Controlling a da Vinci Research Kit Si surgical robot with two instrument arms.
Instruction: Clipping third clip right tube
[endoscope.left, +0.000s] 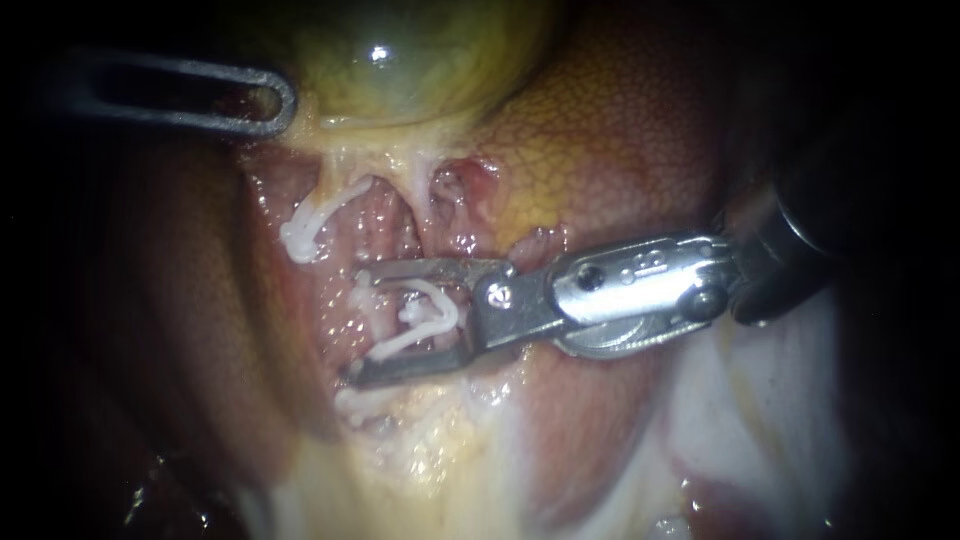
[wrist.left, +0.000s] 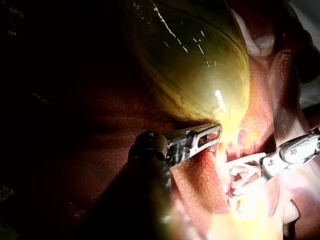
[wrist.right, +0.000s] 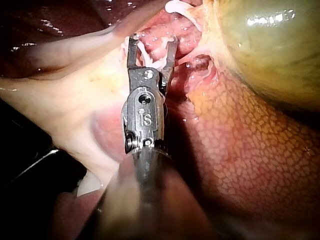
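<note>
My right instrument (endoscope.left: 356, 325) comes in from the right, its two metal jaws open and straddling the right tube (endoscope.left: 372, 305) below the gallbladder (endoscope.left: 420, 50). An open white clip is held between the jaws. The left tube carries another white clip (endoscope.left: 303, 228). In the right wrist view the open jaws (wrist.right: 151, 44) frame the white clip (wrist.right: 150, 59). My left instrument (endoscope.left: 262, 103) holds the gallbladder's lower edge at the upper left. The left wrist view shows its slotted jaw (wrist.left: 205, 136) pressed to the gallbladder (wrist.left: 190, 60).
Mottled orange-red liver (endoscope.left: 620, 130) lies right of the dissected bed. Pale fatty tissue (endoscope.left: 430, 450) spreads below the tubes. A white clip piece (endoscope.left: 360, 402) sits just under the lower jaw. The liver (wrist.right: 240, 150) lies beside the right instrument's shaft.
</note>
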